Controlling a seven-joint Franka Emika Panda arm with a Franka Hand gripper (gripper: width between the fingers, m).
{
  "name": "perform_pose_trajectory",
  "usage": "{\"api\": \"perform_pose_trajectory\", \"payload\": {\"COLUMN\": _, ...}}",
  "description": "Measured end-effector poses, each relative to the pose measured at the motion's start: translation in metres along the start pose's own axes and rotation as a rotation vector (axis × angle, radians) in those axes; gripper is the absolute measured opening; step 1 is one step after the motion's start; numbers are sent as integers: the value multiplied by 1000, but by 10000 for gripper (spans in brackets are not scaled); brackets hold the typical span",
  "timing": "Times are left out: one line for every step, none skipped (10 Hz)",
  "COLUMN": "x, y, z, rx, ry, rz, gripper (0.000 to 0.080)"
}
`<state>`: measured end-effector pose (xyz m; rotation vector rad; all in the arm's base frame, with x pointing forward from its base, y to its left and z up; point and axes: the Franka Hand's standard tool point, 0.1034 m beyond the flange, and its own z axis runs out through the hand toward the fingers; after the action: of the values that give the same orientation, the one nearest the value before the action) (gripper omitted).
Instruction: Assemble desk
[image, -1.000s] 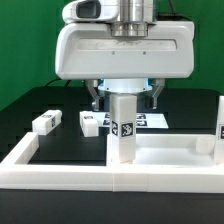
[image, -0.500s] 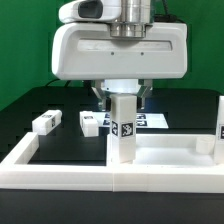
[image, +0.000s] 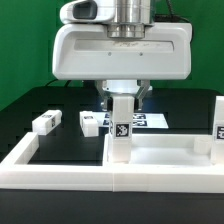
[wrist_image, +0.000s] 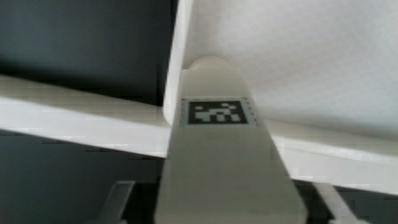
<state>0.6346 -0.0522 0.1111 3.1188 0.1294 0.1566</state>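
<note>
Desk tabletop (image: 170, 153), leg (image: 122, 130) upright on it, hand (image: 122, 99) clenched around that leg, two loose legs (image: 45, 122) nearby

An upright leg (image: 122, 130) stands at the end of the tabletop panel (image: 170, 152) on the exterior view's left, in the middle of that view. The gripper (image: 122, 100) hangs directly above it, one finger on each side of its top. A second upright leg (image: 218, 120) stands at the panel's opposite end. On the table (image: 40, 100), to the exterior view's left, lies a loose leg (image: 90, 122), and further left, apart from it, another loose leg (image: 45, 122). The marker board (image: 152, 120) lies behind the panel. The rim (image: 60, 172) runs in front.
</note>
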Motion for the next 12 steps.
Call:
{"api": "perform_pose_trajectory", "payload": {"x": 0, "y": -1, "z": 0, "rx": 0, "ry": 0, "rz": 147, "gripper": 288}}
{"api": "perform_pose_trajectory", "payload": {"x": 0, "y": -2, "z": 1, "rx": 0, "ry": 1, "rz": 268, "gripper": 288}}
{"api": "perform_pose_trajectory", "payload": {"x": 0, "y": -1, "z": 1, "rx": 3, "ry": 1, "rz": 359, "gripper": 288}}
{"api": "perform_pose_trajectory", "payload": {"x": 0, "y": -1, "z": 1, "rx": 10, "ry": 2, "rz": 478, "gripper": 288}}
{"api": "perform_pose_trajectory", "payload": {"x": 0, "y": 0, "z": 1, "rx": 17, "ry": 0, "rz": 612, "gripper": 288}}
{"api": "perform_pose_trajectory", "payload": {"x": 0, "y": 0, "z": 2, "rx": 13, "ry": -5, "rz": 795, "gripper": 288}}
{"api": "perform_pose_trajectory", "payload": {"x": 1, "y": 0, "z": 3, "rx": 8, "ry": -7, "rz": 878, "gripper": 288}}
{"api": "perform_pose_trajectory", "payload": {"x": 2, "y": 1, "z": 2, "rx": 7, "ry": -11, "rz": 958, "gripper": 288}}
{"api": "perform_pose_trajectory", "payload": {"x": 2, "y": 1, "z": 2, "rx": 7, "ry": -12, "rz": 984, "gripper": 288}}
{"api": "perform_pose_trajectory", "payload": {"x": 1, "y": 1, "z": 2, "rx": 7, "ry": -14, "rz": 1030, "gripper": 288}}
{"api": "perform_pose_trajectory", "payload": {"x": 1, "y": 1, "z": 3, "rx": 7, "ry": -13, "rz": 1027, "gripper": 288}}
{"api": "perform_pose_trajectory", "payload": {"x": 1, "y": 1, "z": 2, "rx": 6, "ry": -13, "rz": 981, "gripper": 398}}
